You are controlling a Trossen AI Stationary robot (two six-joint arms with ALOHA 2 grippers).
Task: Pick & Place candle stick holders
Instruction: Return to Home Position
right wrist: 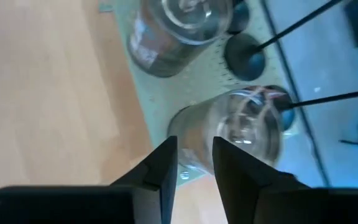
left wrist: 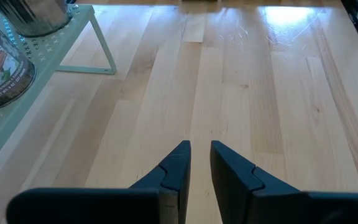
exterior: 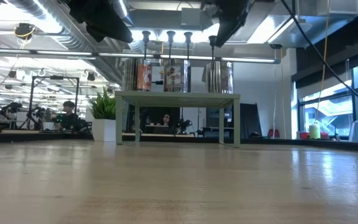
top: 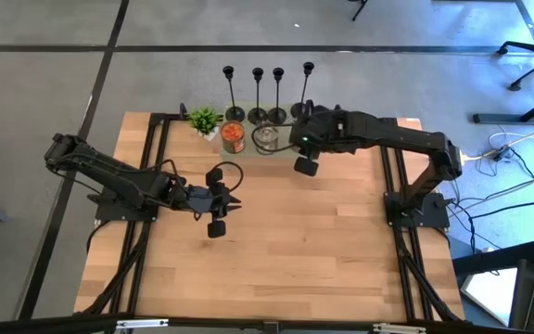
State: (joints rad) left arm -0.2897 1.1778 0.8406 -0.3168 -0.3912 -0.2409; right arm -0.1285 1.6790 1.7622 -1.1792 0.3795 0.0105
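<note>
Four slim black candlesticks (top: 258, 93) stand in a row by their disc bases on a light green rack (exterior: 178, 95) at the table's far edge. Their cup tops show in the low view (exterior: 171, 34), and three bases show in the right wrist view (right wrist: 244, 56). My right gripper (top: 299, 139) hangs above the rack, next to the rightmost candlestick (top: 306, 88). Its fingers (right wrist: 194, 149) are partly open and empty, over a glass jar (right wrist: 247, 134). My left gripper (top: 235, 199) is slightly open and empty (left wrist: 201, 152) above the bare wood, left of the table's middle.
On the rack, in front of the candlesticks, stand a jar with orange contents (top: 234, 137) and a clear glass jar (top: 266, 137). A small green plant (top: 204, 121) stands to their left. The wooden tabletop (top: 286, 250) stretches toward the near edge.
</note>
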